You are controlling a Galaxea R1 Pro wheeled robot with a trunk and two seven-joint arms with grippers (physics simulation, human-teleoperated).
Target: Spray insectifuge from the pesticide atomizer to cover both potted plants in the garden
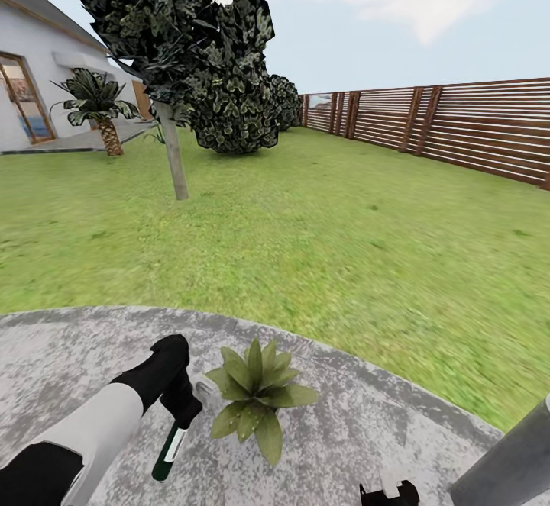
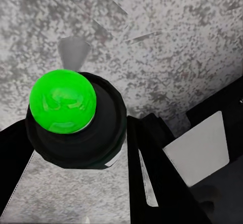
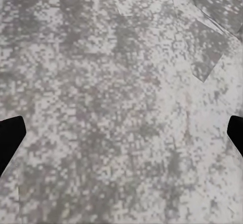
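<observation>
My left gripper is shut on the pesticide atomizer, a slim dark bottle with a white patch that hangs down from the jaws over the stone patio. In the left wrist view the atomizer's bright green tip sits on its dark body between the black fingers. One potted plant, a low rosette of broad speckled leaves, stands on the patio just to the right of the bottle, close but apart. My right gripper is low at the picture's bottom edge; its wrist view shows it open over bare stone.
A grey post rises at the bottom right. Beyond the patio lies lawn with a tree trunk, dark bushes, a palm by the house, and a slatted wooden fence along the right.
</observation>
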